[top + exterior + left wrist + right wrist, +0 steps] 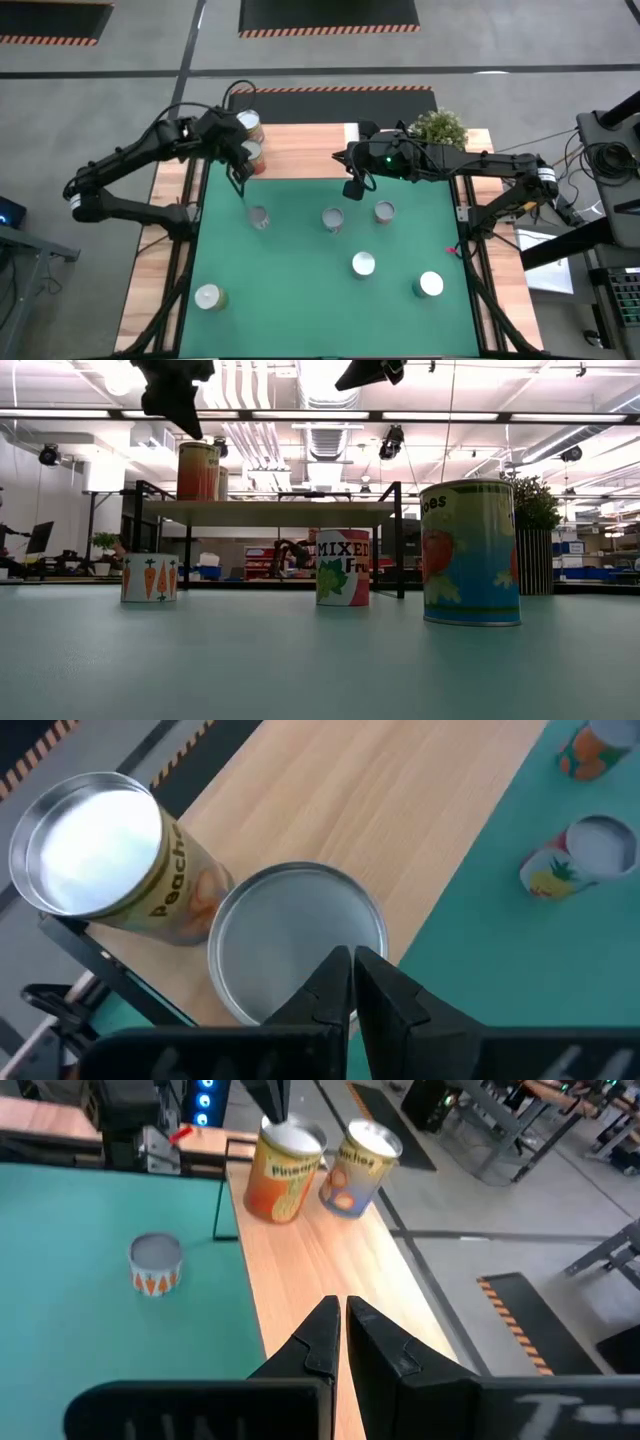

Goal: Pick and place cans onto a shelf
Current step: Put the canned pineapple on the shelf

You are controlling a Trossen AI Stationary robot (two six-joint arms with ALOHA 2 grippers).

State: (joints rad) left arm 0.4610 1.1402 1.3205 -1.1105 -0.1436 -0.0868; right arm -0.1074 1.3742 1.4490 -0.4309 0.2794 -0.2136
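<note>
Six cans (362, 264) stand scattered on the green-matted table (300, 300); two more, a peaches can (110, 855) and a pineapple can (283, 1170), sit touching at the shelf's (300, 150) left end. Above them hovers the left gripper (352, 982), fingers together and empty. Over the shelf's right part, the right gripper (340, 1330) is likewise closed on nothing.

Green-topped table (300, 300) has six cans (363, 264) scattered on the mat, plus a wooden shelf (310, 150) along the far edge. Two more cans (250, 125) sit together at the shelf's left end.
</note>
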